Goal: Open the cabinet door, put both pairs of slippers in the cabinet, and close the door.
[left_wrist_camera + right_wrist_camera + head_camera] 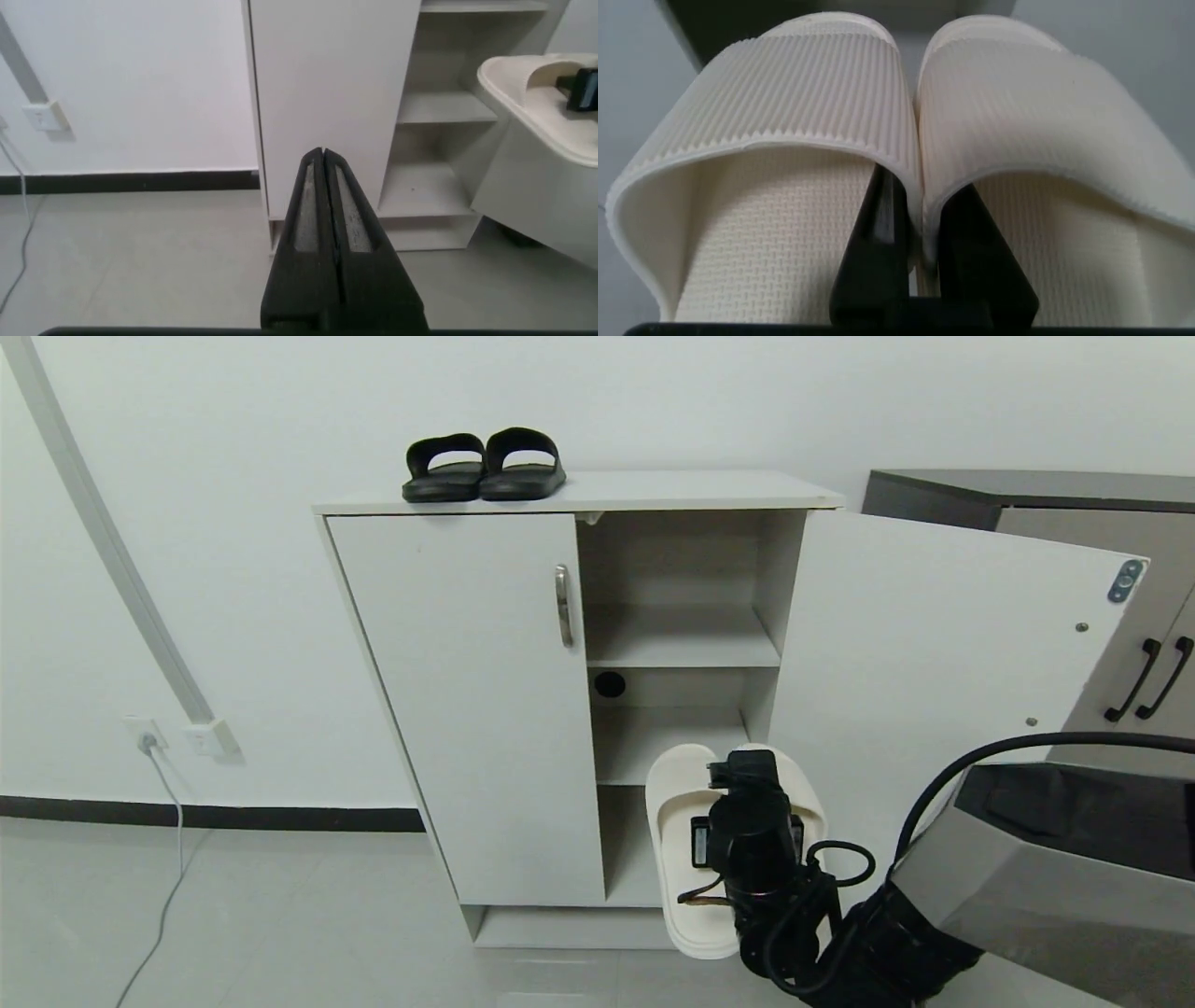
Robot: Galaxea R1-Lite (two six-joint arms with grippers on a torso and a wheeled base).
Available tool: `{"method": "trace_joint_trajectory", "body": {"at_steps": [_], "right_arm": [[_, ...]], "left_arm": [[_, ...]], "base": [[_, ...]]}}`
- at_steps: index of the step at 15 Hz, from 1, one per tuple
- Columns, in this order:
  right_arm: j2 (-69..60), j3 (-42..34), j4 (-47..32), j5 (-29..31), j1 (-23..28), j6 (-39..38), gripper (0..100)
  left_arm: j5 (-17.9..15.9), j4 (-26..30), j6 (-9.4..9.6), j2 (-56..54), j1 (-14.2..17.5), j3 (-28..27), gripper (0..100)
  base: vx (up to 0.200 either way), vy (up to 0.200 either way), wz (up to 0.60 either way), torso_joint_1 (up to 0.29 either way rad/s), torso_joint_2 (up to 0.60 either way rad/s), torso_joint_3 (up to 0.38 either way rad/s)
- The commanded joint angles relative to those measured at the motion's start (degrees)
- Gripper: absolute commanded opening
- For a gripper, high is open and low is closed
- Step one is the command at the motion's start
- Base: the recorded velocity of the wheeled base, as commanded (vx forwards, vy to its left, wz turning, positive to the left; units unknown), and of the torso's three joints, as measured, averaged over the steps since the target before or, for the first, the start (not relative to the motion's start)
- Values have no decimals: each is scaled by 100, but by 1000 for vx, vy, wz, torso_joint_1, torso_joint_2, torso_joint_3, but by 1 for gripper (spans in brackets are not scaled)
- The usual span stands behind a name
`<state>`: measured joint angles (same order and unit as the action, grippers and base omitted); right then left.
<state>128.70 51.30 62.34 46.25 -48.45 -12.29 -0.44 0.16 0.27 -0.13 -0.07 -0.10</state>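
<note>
Cream slippers (680, 840) in transit; black slippers (484, 467) pending.
Pinched both inner edges in right gripper (913, 233), jaws closed tight on the pair, just short of the open cabinet (467, 709) directly ahead. Found door (934, 644) swung wide; left gripper (323, 201) closed, empty. Judged outstanding: shelving this pair, fetching black slippers from cabinet top, above and ahead, closing door.

slipper pair (484, 467) on cabinet (467, 709) top, other pair (668, 859) before open shelves (681, 639)
</note>
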Motion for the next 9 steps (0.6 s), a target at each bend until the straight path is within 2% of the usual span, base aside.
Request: {"method": "trace_joint_trajectory", "body": {"at_steps": [1, 9], "right_arm": [[261, 38, 138, -90, -51, 7, 0], [525, 249, 191, -125, -42, 16, 0]], "left_arm": [[0, 2, 0, 13, 7, 1, 0], [-26, 11, 8, 13, -1, 1, 0]], "base": [[0, 0, 0, 0, 0, 0], [0, 0, 0, 0, 0, 0]]}}
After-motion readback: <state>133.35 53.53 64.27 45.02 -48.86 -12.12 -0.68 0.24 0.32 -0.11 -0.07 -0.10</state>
